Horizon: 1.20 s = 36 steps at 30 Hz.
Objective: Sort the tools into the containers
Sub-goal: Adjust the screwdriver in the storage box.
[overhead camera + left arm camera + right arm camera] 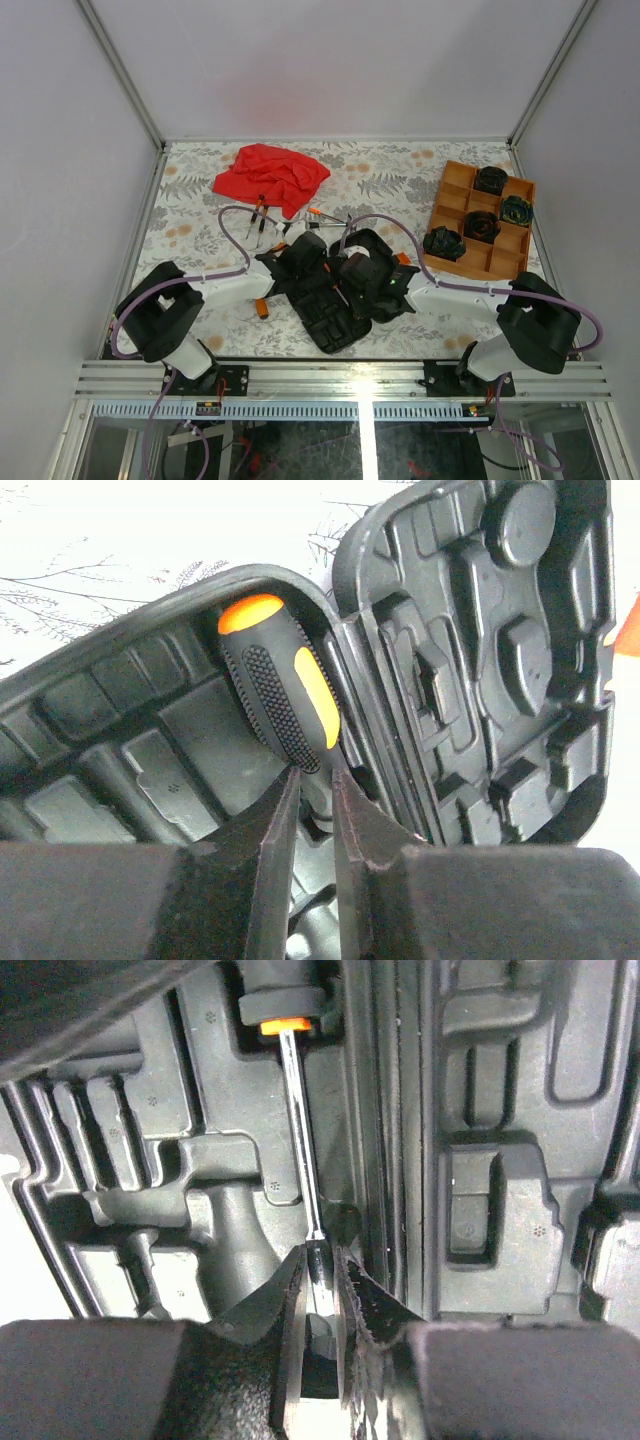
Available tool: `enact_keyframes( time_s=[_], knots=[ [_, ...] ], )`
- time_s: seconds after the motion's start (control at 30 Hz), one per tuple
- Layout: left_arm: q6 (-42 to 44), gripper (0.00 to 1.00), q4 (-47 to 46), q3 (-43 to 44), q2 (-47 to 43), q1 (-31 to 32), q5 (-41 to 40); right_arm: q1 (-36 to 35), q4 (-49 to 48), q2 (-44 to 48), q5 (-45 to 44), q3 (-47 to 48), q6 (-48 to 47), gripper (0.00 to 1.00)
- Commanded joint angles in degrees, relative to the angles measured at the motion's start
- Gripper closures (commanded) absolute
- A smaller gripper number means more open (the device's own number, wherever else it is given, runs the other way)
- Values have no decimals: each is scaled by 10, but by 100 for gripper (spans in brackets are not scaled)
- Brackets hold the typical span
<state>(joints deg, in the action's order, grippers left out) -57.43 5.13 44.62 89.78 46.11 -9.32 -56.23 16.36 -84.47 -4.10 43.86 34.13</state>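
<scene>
The black tool case (335, 325) lies open at the table's middle. An orange-and-black screwdriver (285, 695) lies along a moulded slot by the hinge. My left gripper (312, 775) is shut on the neck end of its handle. My right gripper (320, 1260) is shut on the tip of its steel shaft (300, 1130). Both grippers (305, 255) (360, 275) meet over the case. The orange tray (447, 190) at the right holds several dark coiled bundles (443, 243), one greenish (516, 210). More small tools (260, 215) (325, 215) lie loose behind the case.
A red cloth (270, 175) lies crumpled at the back left, touching the loose tools. A small orange piece (262, 307) shows at the case's right edge. The enclosure's walls close in the table on three sides.
</scene>
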Motion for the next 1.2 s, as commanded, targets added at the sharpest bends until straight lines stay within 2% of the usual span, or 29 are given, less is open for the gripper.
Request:
enact_keyframes(
  time_s=[0.0, 0.2, 0.53, 0.77, 0.93, 1.17],
  knots=[
    [67, 82, 171, 24, -1, 2, -13, 24, 95, 3, -39, 3, -34, 79],
    [83, 69, 190, 66, -3, -1, -21, 29, 93, 9, -35, 11, -39, 72],
    [102, 62, 145, 59, -22, -9, 4, 31, 60, 52, -7, 24, -58, 62],
    [123, 61, 101, 56, -31, -9, 15, 32, 43, 70, -20, 41, -83, 61],
    [130, 67, 86, 52, -16, -10, 19, 35, 47, 44, -20, 54, -109, 64],
    [129, 68, 71, 34, -3, -9, 21, 37, 74, 15, 4, 64, -132, 64]
  ],
)
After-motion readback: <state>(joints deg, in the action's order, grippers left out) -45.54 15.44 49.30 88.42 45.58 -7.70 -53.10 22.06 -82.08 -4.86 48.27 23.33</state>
